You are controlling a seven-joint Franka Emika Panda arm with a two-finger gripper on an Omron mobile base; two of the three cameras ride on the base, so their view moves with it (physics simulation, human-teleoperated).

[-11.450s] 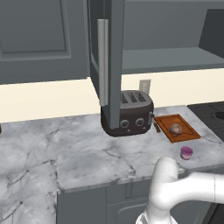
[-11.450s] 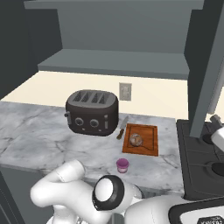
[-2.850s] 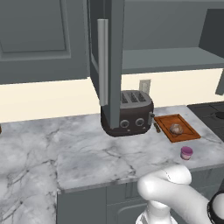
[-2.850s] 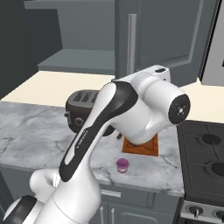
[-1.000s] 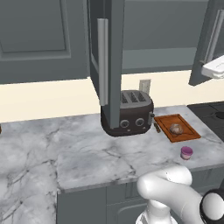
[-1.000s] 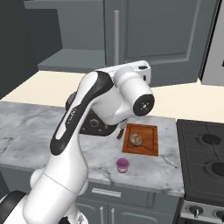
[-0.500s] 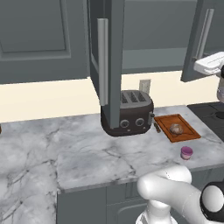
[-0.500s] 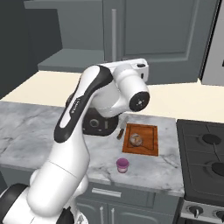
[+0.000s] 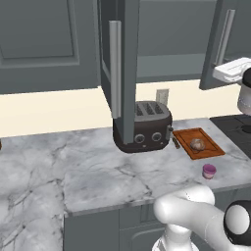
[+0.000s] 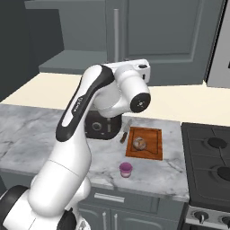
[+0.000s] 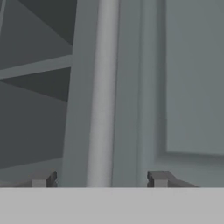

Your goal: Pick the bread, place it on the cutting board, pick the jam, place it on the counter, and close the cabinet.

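Observation:
The brown bread [image 9: 197,144] [image 10: 139,144] lies on the reddish cutting board [image 9: 208,138] [image 10: 152,136], right of the toaster. On the marble counter [image 9: 98,171] [image 10: 36,134], the pink jam [image 9: 209,170] [image 10: 126,169] stands in front of the board. High up, my gripper [image 11: 101,180] is open at the cabinet's right door [image 9: 215,44] [image 10: 175,40]. The door's pale bar handle [image 11: 103,92] [image 9: 225,37] [image 10: 116,33] runs between the fingertips [image 11: 159,178]. Whether they touch the door is not visible. The cabinet's left door [image 9: 122,59] stands wide open.
A dark toaster [image 9: 142,127] [image 10: 96,126] sits under the open left door, partly behind my arm in the right base view. A black stove [image 10: 211,157] adjoins the counter on the right. Open shelves [image 11: 35,87] show left of the handle.
The right cabinet door has swung further toward shut over the last second, and my hand has followed it. Bread, jam and board have stayed put.

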